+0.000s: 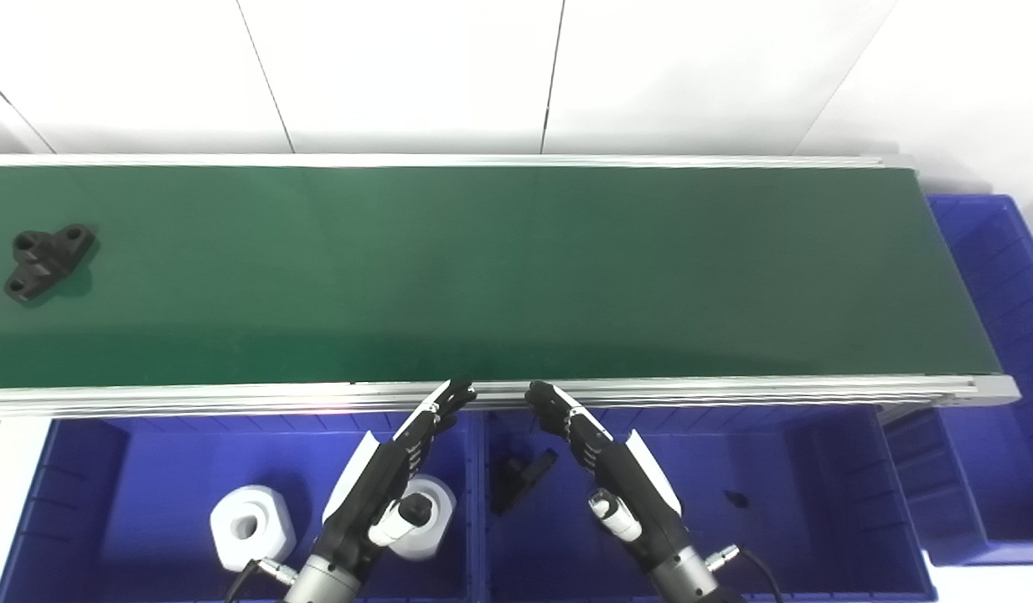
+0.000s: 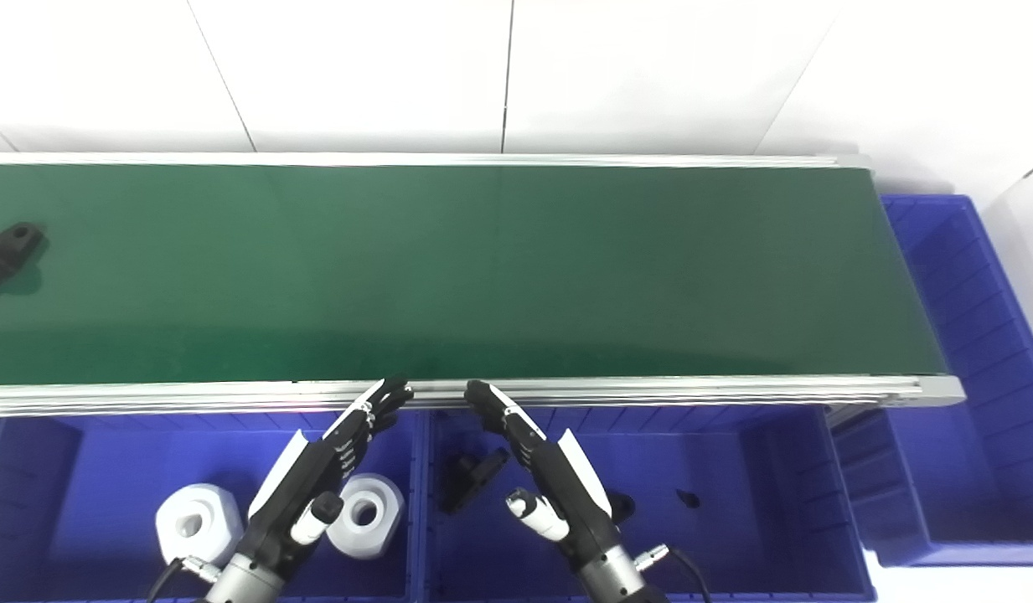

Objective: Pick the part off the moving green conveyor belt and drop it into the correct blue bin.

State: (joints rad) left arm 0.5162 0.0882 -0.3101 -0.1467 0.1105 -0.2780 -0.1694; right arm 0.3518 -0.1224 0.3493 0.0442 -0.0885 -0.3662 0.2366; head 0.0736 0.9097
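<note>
Pick not started: we hold both hands empty with fingers spread, left hand [image 1: 380, 490] and right hand [image 1: 617, 477], over the blue bins [image 1: 131, 469] at the belt's near rail. The black part [image 1: 47, 260] lies far left on the green conveyor belt [image 1: 516, 268], well apart from us, long axis diagonal, near-left to far-right. Grasp and drop remain.

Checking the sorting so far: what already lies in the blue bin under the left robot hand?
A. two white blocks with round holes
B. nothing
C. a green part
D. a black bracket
A: two white blocks with round holes lie in the blue plastic bin beneath the left robot hand.
</note>
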